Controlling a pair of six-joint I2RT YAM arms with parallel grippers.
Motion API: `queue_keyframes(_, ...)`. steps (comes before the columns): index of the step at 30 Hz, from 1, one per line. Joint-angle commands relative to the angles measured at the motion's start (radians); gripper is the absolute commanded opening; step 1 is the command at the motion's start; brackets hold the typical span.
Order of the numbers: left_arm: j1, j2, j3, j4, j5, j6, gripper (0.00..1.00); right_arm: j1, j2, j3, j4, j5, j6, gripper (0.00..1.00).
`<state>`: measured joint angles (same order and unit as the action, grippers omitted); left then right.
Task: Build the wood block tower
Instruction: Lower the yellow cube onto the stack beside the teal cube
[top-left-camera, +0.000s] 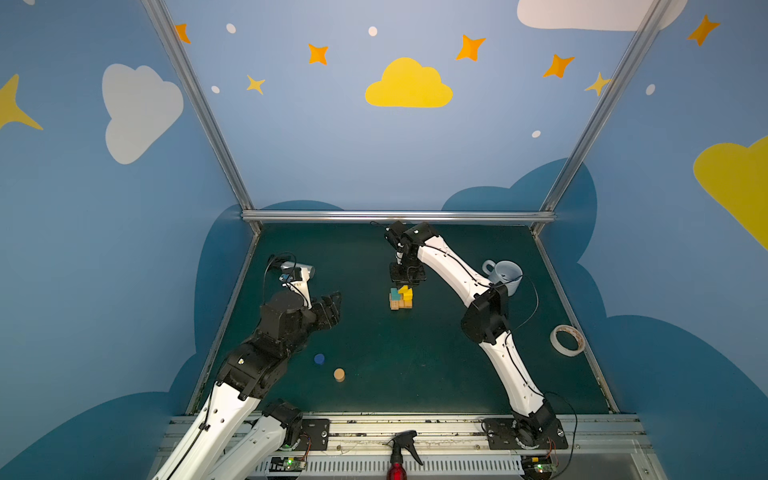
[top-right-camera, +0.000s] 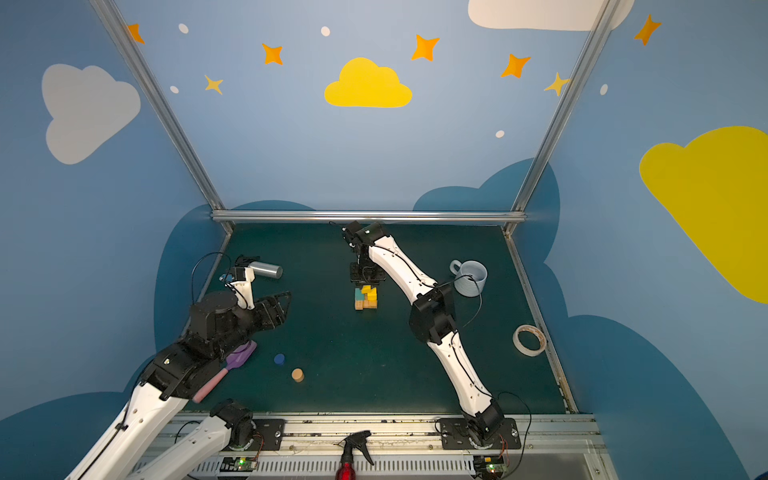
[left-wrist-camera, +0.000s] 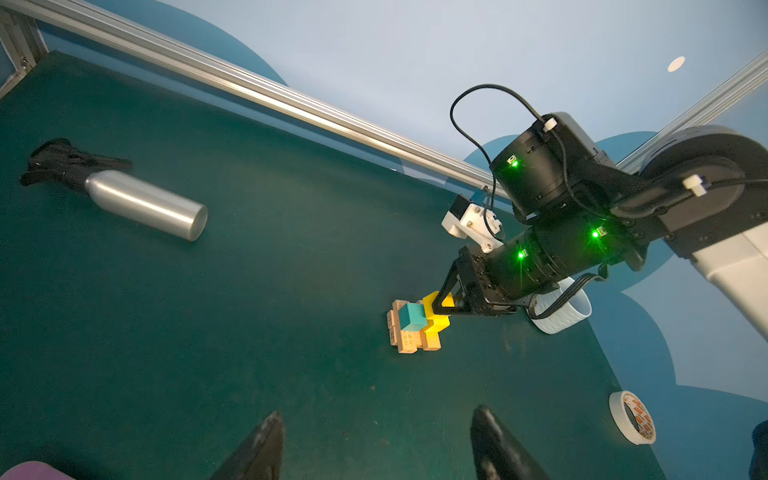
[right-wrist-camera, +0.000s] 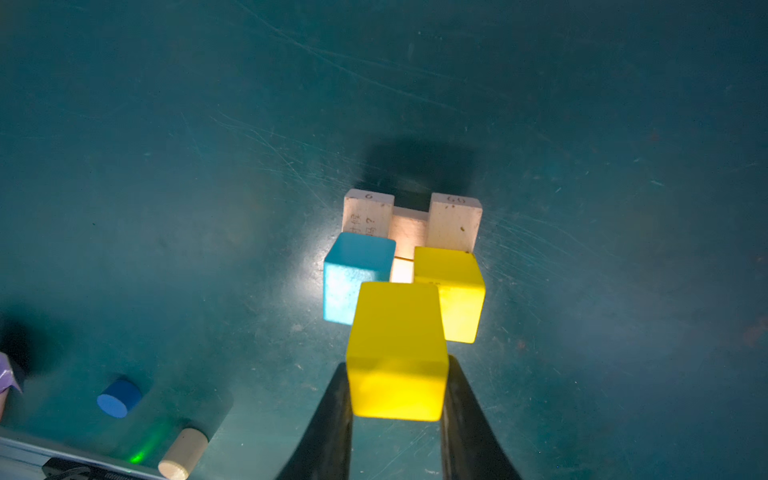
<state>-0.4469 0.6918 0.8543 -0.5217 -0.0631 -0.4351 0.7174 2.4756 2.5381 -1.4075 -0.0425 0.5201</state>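
Note:
The tower (top-left-camera: 401, 302) (top-right-camera: 365, 302) stands mid-table: tan planks (right-wrist-camera: 455, 224) at the base, with a teal cube (right-wrist-camera: 357, 274) and a yellow cube (right-wrist-camera: 457, 295) side by side on them. My right gripper (right-wrist-camera: 397, 363) (top-left-camera: 405, 286) points down over it, shut on a second yellow cube (right-wrist-camera: 397, 353) (left-wrist-camera: 434, 300) just above those two. Whether that cube touches them I cannot tell. A blue cylinder (top-left-camera: 319, 358) (right-wrist-camera: 118, 399) and a tan cylinder (top-left-camera: 339, 374) (right-wrist-camera: 183, 455) lie loose at the front left. My left gripper (left-wrist-camera: 378, 415) (top-left-camera: 332, 301) hovers left of the tower, open and empty.
A silver spray bottle (left-wrist-camera: 145, 203) (top-right-camera: 268, 269) lies at the far left. A pale mug (top-left-camera: 505, 276) stands behind the right arm. A tape roll (top-left-camera: 567, 340) (left-wrist-camera: 631, 417) sits by the right wall. A purple and pink spatula (top-right-camera: 232, 365) lies under the left arm.

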Motion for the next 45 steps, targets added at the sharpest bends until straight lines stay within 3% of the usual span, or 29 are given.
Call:
queue_keyframes(1,0.005,-0.008,0.015,-0.008,-0.015,0.017,0.71,0.005,0.017,0.026,-0.012,0.016,0.012,0.15)
queue_keyframes(30,0.004,-0.024,0.008,-0.011,-0.02,0.023,0.71,0.005,0.035,0.026,-0.016,0.032,0.023,0.22)
queue_keyframes(45,0.005,-0.052,0.003,-0.029,-0.037,0.027,0.72,0.011,0.039,0.026,-0.002,0.019,0.027,0.38)
